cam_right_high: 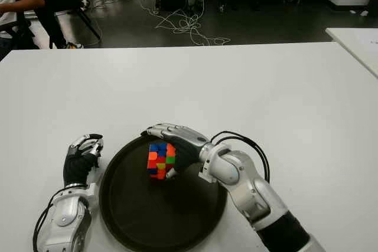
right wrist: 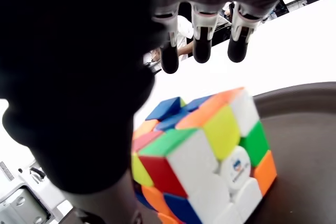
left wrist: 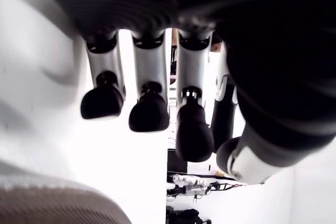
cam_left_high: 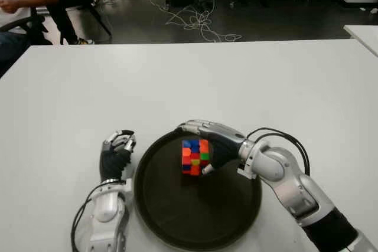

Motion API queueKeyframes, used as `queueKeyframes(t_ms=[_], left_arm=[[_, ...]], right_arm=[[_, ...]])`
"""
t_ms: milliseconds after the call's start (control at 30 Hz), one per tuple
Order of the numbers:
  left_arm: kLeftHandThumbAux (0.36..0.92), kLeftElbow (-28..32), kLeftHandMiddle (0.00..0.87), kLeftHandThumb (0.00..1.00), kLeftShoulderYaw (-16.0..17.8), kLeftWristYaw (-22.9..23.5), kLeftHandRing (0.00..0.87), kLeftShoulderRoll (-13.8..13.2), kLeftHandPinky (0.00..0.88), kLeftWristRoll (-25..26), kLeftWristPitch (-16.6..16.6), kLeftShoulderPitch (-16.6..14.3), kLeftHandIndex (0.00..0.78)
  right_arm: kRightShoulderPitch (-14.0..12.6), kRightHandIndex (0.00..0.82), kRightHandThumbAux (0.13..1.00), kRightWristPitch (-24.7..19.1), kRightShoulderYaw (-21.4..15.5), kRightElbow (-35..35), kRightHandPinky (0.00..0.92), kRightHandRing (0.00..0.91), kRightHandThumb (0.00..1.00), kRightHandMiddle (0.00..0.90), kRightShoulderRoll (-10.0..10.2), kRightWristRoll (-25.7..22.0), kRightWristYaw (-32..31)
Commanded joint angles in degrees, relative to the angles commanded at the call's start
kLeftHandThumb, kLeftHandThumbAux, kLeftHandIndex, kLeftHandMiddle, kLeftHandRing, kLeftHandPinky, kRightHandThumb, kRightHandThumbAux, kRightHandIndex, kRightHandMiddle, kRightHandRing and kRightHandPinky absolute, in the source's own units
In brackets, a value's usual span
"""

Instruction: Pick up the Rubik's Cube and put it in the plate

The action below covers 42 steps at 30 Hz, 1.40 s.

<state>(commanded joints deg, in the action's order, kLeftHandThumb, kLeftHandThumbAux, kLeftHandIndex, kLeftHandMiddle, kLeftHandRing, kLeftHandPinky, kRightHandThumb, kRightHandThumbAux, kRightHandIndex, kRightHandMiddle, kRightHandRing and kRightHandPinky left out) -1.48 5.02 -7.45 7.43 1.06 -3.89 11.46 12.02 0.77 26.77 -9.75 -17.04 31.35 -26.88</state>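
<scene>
Rubik's Cube (cam_left_high: 195, 156) sits in the plate (cam_left_high: 177, 222), right hand (cam_left_high: 214, 141) arched over it

The cube is seen inside the dark round plate, toward its far rim, on the white table (cam_left_high: 236, 81). The right hand is reached in from the plate's right side; its fingers (right wrist: 202, 45) are extended above and past the cube's far side, and in the right wrist view a gap is seen between fingertips and cube, so the hand is read as spread rather than clamped. Whether the thumb touches the cube cannot be told. The left hand (cam_left_high: 116, 154) is seen just left of the plate, fingers (left wrist: 149, 109) curled with nothing held. A seated person (cam_left_high: 18, 4) is visible beyond the table's far left corner
</scene>
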Motion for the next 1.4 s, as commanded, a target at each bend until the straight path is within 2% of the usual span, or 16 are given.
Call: queueKeyframes(t_ms=[667, 967, 1067, 1167, 1400], left_arm=[[0.707, 1.5, 0.785, 0.707, 0.0, -0.4, 0.812, 0.7, 0.811, -0.2, 1.5, 0.4, 0.444], [0.706, 0.7, 0.785, 0.708, -0.1, -0.9, 0.812, 0.8, 0.812, -0.4, 0.6, 0.2, 0.444], [0.706, 0.6, 0.785, 0.708, 0.0, -0.8, 0.812, 0.8, 0.812, -0.2, 0.3, 0.2, 0.444], [0.706, 0.3, 0.785, 0.708, 0.1, -0.8, 0.812, 0.9, 0.811, 0.0, 0.1, 0.0, 0.444], [0.706, -0.8, 0.787, 0.709, 0.5, -0.7, 0.813, 0.8, 0.811, 0.4, -1.0, -0.5, 0.444]], right_arm=[[-0.2, 0.000, 0.947, -1.1, -0.3, -0.4, 0.002, 0.000, 0.000, 0.000, 0.1, -0.7, -0.7], [0.4, 0.000, 0.962, 0.6, -1.5, -0.6, 0.018, 0.000, 0.000, 0.000, -0.5, -0.5, 0.8], [1.0, 0.000, 0.961, 0.5, -2.4, -0.8, 0.021, 0.000, 0.000, 0.000, -1.3, -0.7, 0.2], [1.1, 0.000, 0.958, 0.9, -4.8, -1.1, 0.024, 0.000, 0.000, 0.000, -2.9, -1.8, 0.3], [-0.2, 0.000, 0.958, 3.5, -11.1, -1.1, 0.017, 0.000, 0.000, 0.000, -4.4, -3.1, 5.9]])
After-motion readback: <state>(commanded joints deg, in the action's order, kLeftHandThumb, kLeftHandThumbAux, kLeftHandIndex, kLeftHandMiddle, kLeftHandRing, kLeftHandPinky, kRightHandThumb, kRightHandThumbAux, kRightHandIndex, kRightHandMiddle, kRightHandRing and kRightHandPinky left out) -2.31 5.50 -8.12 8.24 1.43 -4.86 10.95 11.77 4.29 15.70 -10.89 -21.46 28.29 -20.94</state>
